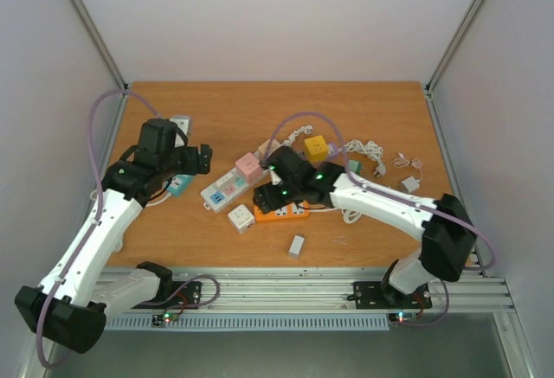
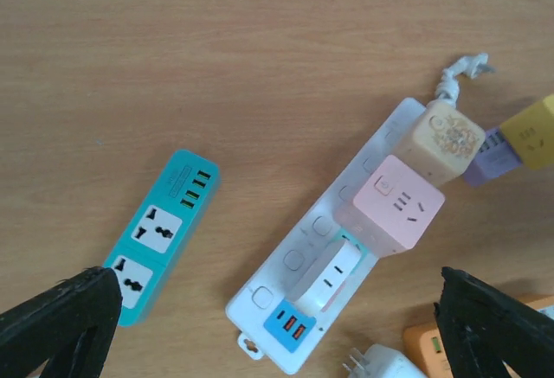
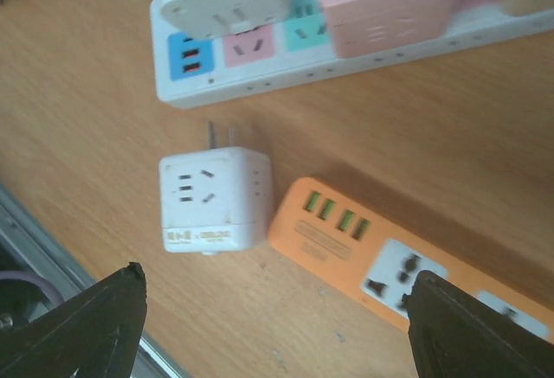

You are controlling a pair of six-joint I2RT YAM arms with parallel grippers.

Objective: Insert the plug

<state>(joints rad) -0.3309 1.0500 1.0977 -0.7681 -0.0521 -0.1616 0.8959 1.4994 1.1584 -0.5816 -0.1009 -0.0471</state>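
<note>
A white cube plug (image 1: 241, 216) with bare prongs lies loose on the table, also in the right wrist view (image 3: 215, 201) and at the left wrist view's bottom edge (image 2: 381, 365). The white power strip (image 1: 223, 189) carries a pink cube (image 1: 249, 165) and a white adapter (image 2: 338, 274). My right gripper (image 1: 264, 198) is open and empty, hovering above the cube plug and the orange strip (image 3: 389, 257), its midpoint (image 3: 277, 291) over bare wood. My left gripper (image 1: 203, 160) is open and empty above the white strip (image 2: 294, 261).
A teal power strip (image 2: 160, 235) lies left of the white one. A beige cube (image 2: 446, 140) sits on the white strip's far end. A yellow cube (image 1: 316, 146), white cables (image 1: 372, 151), a charger (image 1: 409, 184) and a small white block (image 1: 297, 246) lie around.
</note>
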